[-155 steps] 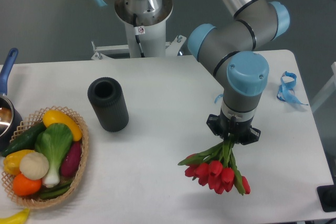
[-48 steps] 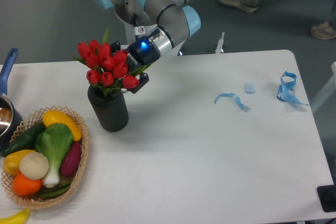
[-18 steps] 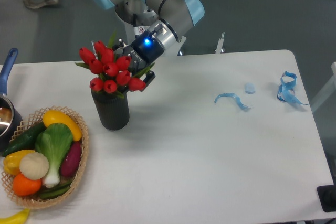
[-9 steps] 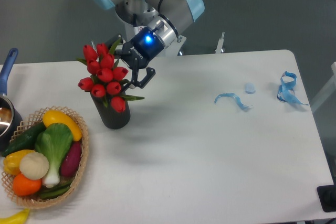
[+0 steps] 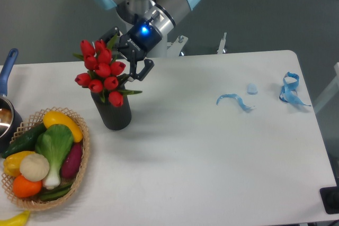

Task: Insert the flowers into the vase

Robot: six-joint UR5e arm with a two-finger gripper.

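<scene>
One fixed camera looks down from high at the near side of the white table (image 5: 201,152), facing the far edge and the robot base (image 5: 153,51). It is far enough to show almost the whole tabletop; the left and near edges are cut.

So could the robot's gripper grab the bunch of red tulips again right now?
Probably yes. The gripper hangs open just right of the red tulips, which stand in the ribbed black vase. Nothing lies between them, so a short move left should reach the stems or leaves.
</scene>
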